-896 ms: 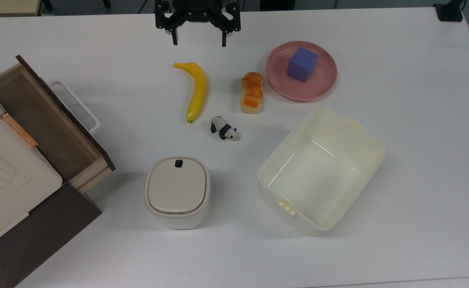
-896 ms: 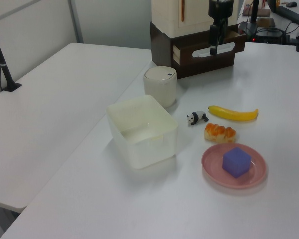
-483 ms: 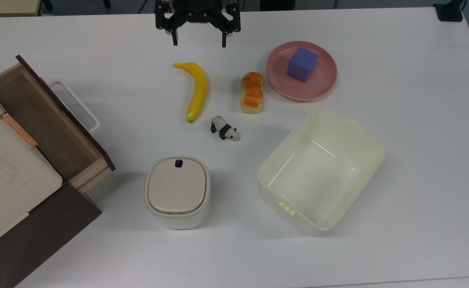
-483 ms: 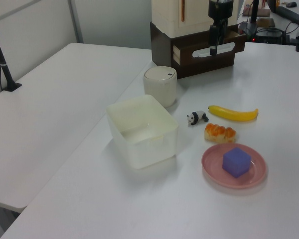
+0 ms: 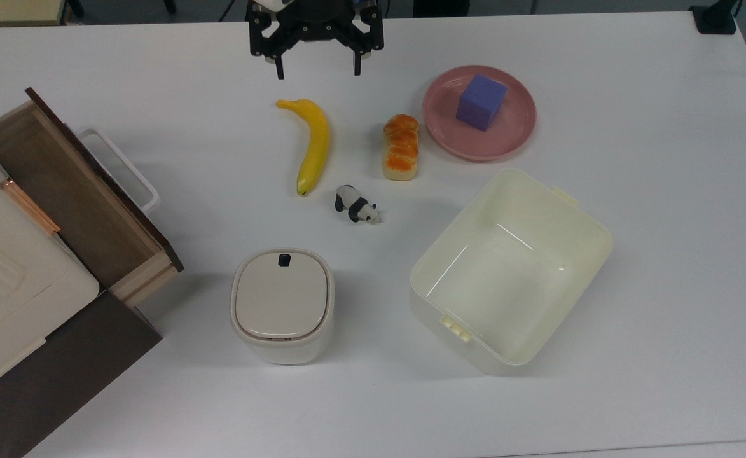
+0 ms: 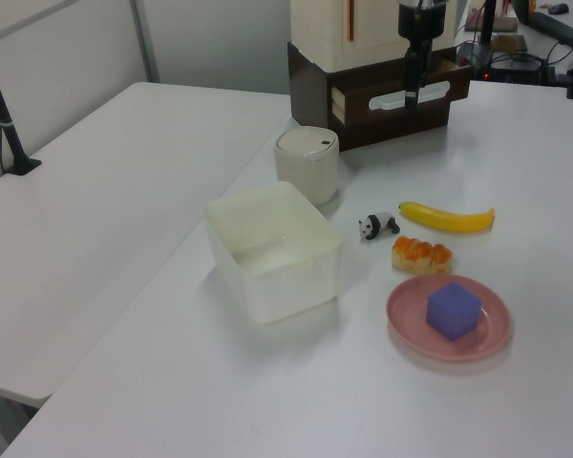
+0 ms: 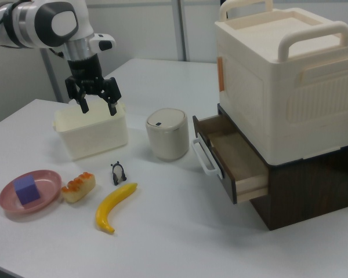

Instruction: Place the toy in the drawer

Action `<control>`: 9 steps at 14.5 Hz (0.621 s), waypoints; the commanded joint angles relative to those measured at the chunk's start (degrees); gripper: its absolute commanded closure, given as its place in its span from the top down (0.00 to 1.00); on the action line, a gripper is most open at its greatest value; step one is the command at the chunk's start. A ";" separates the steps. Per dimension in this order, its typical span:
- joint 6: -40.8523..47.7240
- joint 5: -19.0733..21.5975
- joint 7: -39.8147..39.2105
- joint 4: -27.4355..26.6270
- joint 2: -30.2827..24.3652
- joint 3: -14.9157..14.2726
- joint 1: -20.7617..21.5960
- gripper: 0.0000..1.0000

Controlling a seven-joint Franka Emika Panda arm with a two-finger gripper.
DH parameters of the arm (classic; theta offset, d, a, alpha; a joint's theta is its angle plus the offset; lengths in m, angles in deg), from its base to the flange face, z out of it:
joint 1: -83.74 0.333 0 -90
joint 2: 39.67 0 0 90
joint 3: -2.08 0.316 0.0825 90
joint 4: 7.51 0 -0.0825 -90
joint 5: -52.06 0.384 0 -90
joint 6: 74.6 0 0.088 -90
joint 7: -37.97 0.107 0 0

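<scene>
Hand [image 5: 317, 67] has dipped slightly, spread wide and empty, far from the small black-and-white panda toy [image 5: 356, 205]; wooden drawer [image 5: 67, 191] stands open, ready.

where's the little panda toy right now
In the top view the panda toy stands on the white table near the middle, just below the banana's lower tip and the bread loaf, above the lidded white canister.

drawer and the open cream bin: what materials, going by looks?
Drawer: looks like wood, with pale raw-looking sides showing grain, a matte brown bottom, a dark brown front that may be veneer, and a white loop handle, likely plastic. Cream bin: looks like moulded plastic, smooth and slightly glossy, with light streaks on its inner walls.
</scene>
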 commanded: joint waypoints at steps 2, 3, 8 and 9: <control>-3.45 0.52 -12.88 -4.38 -0.15 -0.21 0.27 1.00; -4.77 0.08 -16.04 -5.70 0.02 -0.21 0.27 1.00; -12.07 -0.71 -25.11 -10.89 2.83 0.05 0.88 1.00; -13.39 -0.71 -25.29 -11.16 4.06 0.06 1.14 1.00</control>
